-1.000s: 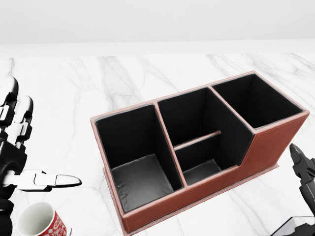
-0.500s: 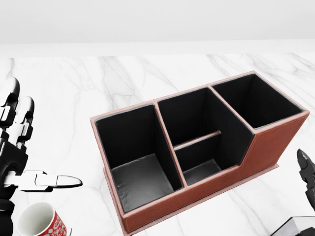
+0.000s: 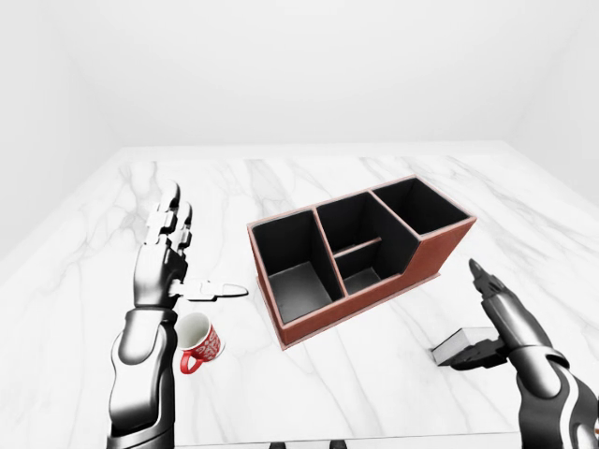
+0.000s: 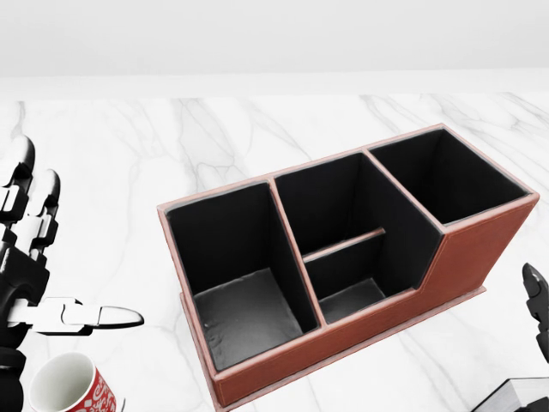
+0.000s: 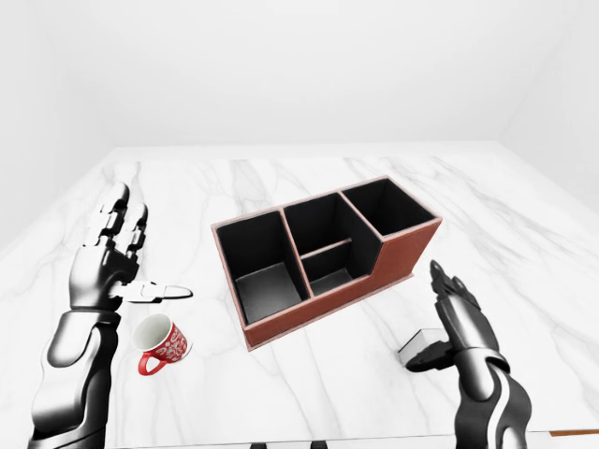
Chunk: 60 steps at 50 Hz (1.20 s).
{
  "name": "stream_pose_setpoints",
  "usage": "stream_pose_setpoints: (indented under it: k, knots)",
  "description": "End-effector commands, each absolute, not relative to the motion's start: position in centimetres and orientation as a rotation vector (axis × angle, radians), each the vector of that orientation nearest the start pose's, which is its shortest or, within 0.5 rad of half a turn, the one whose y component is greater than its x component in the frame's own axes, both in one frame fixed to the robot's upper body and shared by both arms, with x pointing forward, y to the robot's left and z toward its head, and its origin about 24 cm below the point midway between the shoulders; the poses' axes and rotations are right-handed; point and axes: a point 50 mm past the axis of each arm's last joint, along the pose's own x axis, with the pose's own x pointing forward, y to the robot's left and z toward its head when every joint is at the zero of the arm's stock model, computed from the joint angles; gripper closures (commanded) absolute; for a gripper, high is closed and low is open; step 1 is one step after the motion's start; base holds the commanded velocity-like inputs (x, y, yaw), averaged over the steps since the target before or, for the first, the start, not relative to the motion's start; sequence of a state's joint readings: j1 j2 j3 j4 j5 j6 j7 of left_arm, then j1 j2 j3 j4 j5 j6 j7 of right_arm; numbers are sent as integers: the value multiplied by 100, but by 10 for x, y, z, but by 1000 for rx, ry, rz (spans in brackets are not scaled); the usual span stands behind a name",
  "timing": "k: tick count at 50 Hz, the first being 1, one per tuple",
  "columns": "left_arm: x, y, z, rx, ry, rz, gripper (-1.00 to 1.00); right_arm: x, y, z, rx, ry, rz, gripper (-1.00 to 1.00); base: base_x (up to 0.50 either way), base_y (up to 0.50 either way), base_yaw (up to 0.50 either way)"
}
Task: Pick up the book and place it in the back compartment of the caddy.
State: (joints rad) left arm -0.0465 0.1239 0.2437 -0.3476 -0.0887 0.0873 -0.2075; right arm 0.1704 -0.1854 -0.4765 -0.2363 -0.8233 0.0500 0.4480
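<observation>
Left-eye view | book (image 3: 460, 344) flat on counter (image 3: 393, 374), right of caddy (image 3: 360, 253) | right robot hand (image 3: 494, 323) unclenched over it, left robot hand (image 3: 168, 262) spread, idle | advice: straddle book's edges before clenching

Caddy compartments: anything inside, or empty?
Empty: every compartment of the caddy shows only bare black lining. The book lies outside on the table.

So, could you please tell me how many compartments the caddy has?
4 in the caddy: one large at the head view's left, two small in the middle split by a low divider, one at the upper right. All appear empty.
</observation>
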Motion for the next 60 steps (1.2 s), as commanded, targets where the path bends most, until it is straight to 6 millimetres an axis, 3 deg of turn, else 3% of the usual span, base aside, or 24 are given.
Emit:
stream_pose_setpoints:
  k: [1, 60]
  knots:
    - [246, 207, 132, 94, -315, -11, -98, 194, -290, 62, -1002, 376, -131, -100, 0, 0, 0]
    - [246, 206, 130, 97, -309, -14, -98, 191, -318, 53, -1025, 417, -181, -100, 0, 0, 0]
